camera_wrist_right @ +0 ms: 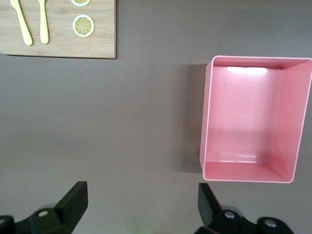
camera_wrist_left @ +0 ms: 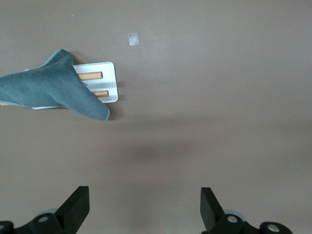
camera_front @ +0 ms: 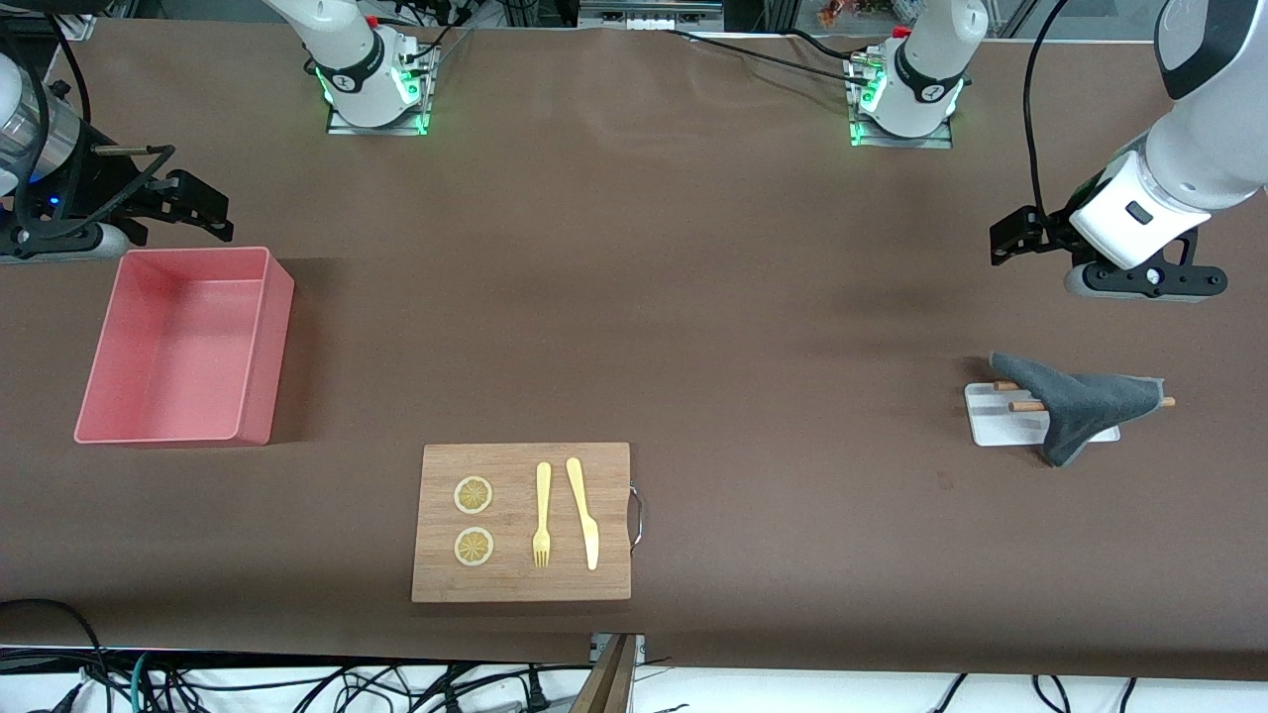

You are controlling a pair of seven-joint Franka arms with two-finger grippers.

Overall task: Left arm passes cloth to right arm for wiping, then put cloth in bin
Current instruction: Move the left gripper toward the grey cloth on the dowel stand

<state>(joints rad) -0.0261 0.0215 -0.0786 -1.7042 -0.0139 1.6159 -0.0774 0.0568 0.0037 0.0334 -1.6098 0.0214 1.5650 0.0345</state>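
The cloth (camera_front: 1085,406), dark grey face up, lies draped over a white tray (camera_front: 991,421) with wooden chopsticks at the left arm's end of the table. It also shows in the left wrist view (camera_wrist_left: 48,87). My left gripper (camera_front: 1015,238) is open and empty in the air, over bare table beside the tray; its own view shows it (camera_wrist_left: 145,204) with jaws wide apart. The salmon-pink bin (camera_front: 265,337) stands empty at the right arm's end, and its wall shows in the right wrist view (camera_wrist_right: 207,117). My right gripper (camera_front: 193,203) is open and empty over bare table beside the bin, jaws wide apart in its own view (camera_wrist_right: 143,202).
A wooden cutting board (camera_front: 522,584) with a metal handle lies near the front edge, mid-table. On it are a yellow fork (camera_front: 542,515), a yellow knife (camera_front: 583,510) and two lemon slices (camera_front: 473,495). The board also shows in the right wrist view (camera_wrist_right: 58,41).
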